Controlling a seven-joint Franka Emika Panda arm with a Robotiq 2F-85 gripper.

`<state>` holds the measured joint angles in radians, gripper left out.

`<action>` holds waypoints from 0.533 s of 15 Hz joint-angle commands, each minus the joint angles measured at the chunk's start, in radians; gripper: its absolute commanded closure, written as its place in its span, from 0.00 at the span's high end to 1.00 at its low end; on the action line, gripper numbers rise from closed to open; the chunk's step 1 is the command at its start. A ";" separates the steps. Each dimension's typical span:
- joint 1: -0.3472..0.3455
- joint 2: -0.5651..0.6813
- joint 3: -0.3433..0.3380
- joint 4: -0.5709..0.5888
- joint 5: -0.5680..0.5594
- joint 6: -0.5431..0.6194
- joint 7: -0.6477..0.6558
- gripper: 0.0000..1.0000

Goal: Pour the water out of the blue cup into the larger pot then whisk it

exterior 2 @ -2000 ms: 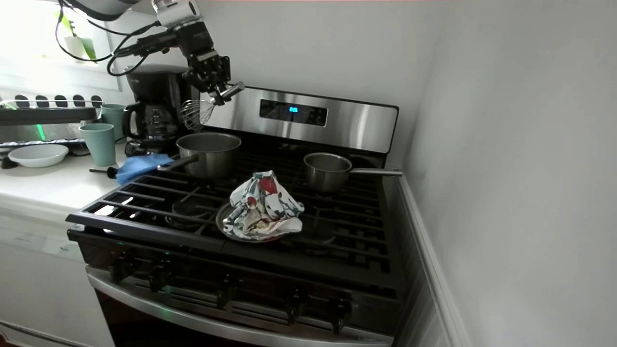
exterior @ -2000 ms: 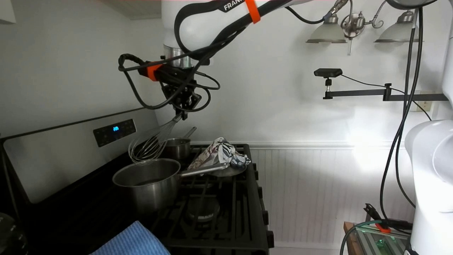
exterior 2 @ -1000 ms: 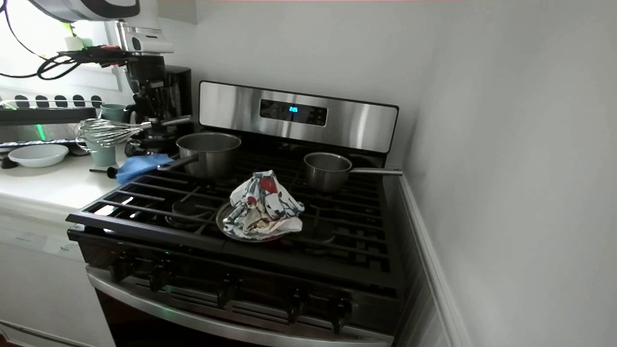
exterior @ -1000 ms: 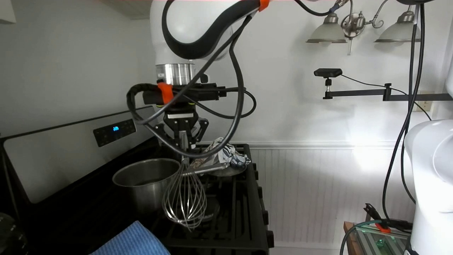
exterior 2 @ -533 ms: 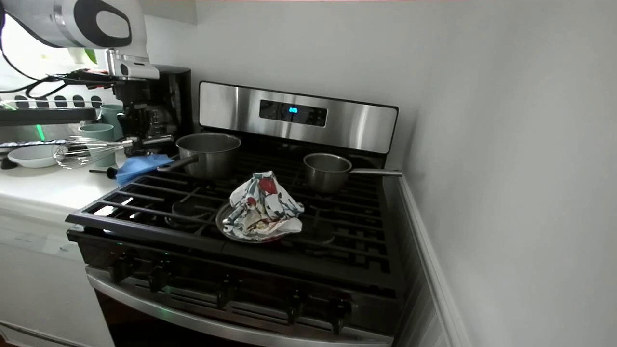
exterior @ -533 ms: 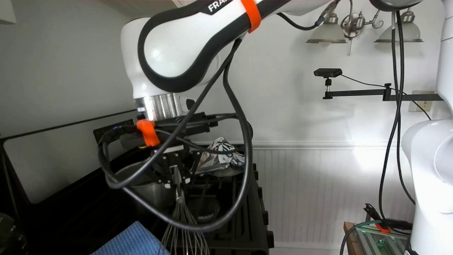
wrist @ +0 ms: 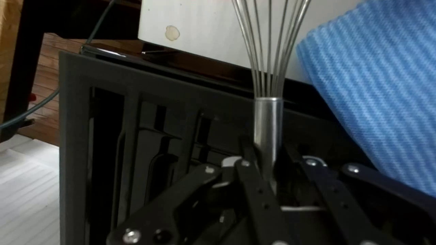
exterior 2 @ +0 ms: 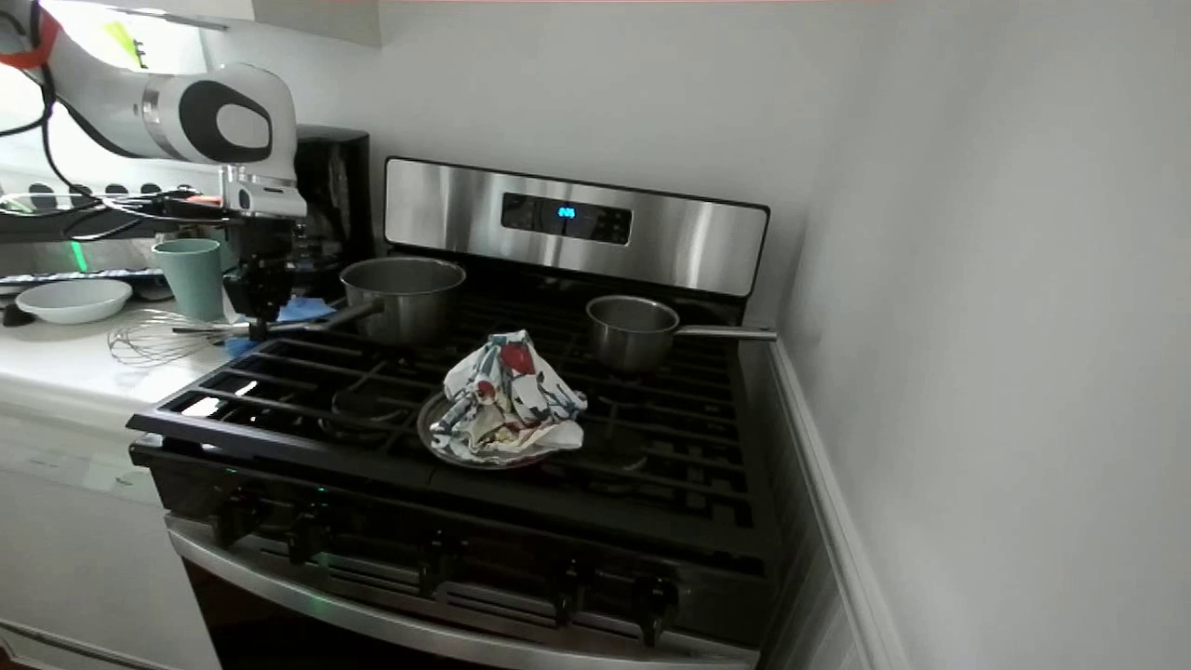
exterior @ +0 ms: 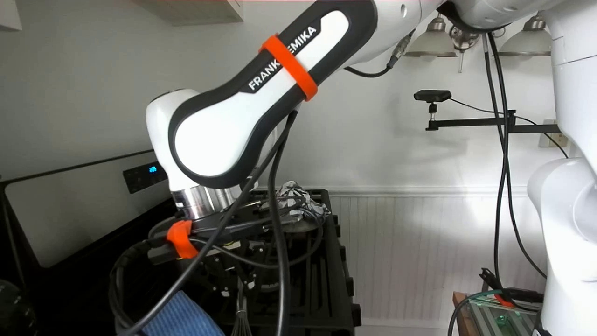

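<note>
Tool lower, whisk (still gripped) down near counter

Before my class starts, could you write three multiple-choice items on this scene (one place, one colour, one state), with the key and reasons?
1. The larger pot stands on the:
A. floor
B. counter
C. stove

2. The striped cloth in the wrist view is:
A. blue
B. red
C. yellow

3. The tool is:
A. open
B. shut on the whisk
C. shut on a cup

1: C, since an exterior view shows it there, apart from the smaller pot.
2: A, since its stripes are all shades of blue.
3: B, since the wrist view shows the whisk clamped between its jaws.
</note>
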<state>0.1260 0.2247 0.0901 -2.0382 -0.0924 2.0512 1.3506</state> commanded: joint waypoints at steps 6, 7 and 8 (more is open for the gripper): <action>0.007 0.030 -0.048 -0.006 0.090 0.129 0.164 0.06; 0.008 0.031 -0.051 -0.007 0.087 0.140 0.179 0.06; 0.009 0.033 -0.052 -0.007 0.083 0.149 0.190 0.37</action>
<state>0.1233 0.2521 0.0505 -2.0383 -0.0268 2.1537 1.4903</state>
